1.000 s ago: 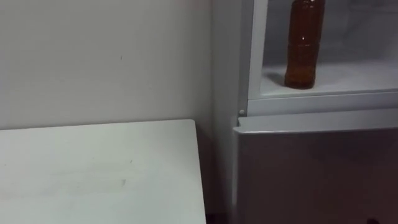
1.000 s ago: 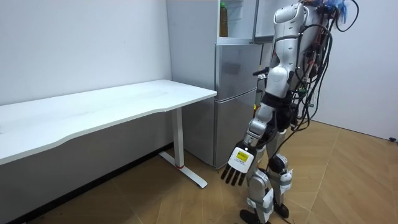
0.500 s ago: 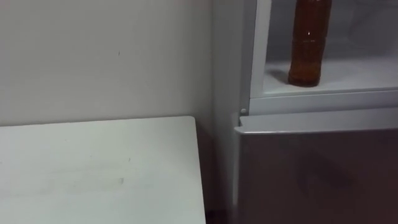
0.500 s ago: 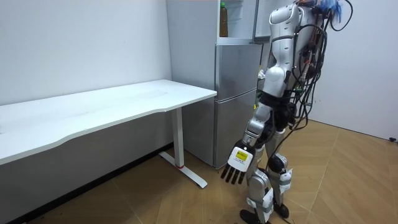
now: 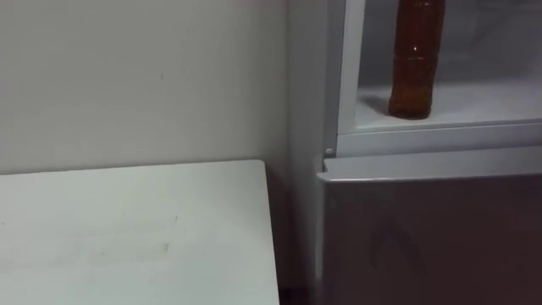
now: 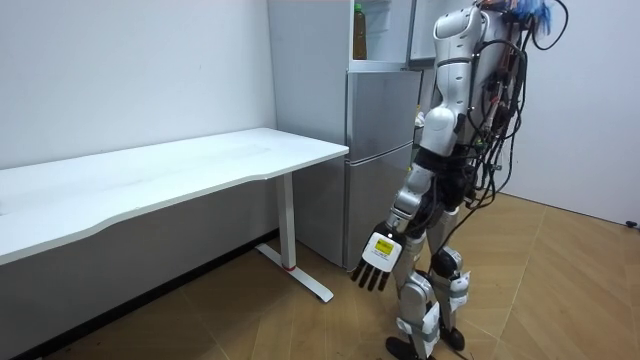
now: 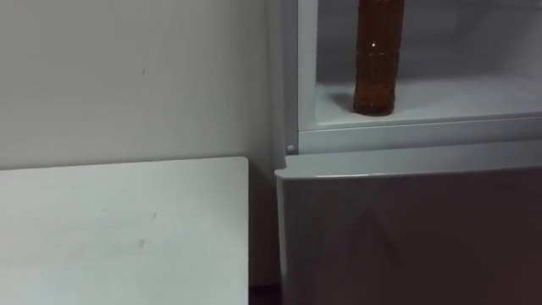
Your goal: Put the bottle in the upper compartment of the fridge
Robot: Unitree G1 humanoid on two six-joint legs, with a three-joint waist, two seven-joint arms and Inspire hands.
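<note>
One bottle [image 5: 415, 59] in the fridge [image 5: 339, 76], upper compartment, which is open. Left eye view: it holds brown liquid and stands on the shelf [image 5: 483, 100] near the front left corner. Long axis vertical, base down, top cut off by the frame. Lower door [image 5: 423, 229] shut beneath. Table [image 5: 127, 229] just left of the fridge.

Room view: robot stands facing the fridge, past the table's end. Bottle upright in the top compartment. Left hand [image 6: 376, 262] hangs low by the leg, fingers straight, pointing down, holding nothing, well apart from the bottle.

Right eye view: same, bottle upright on the shelf.
</note>
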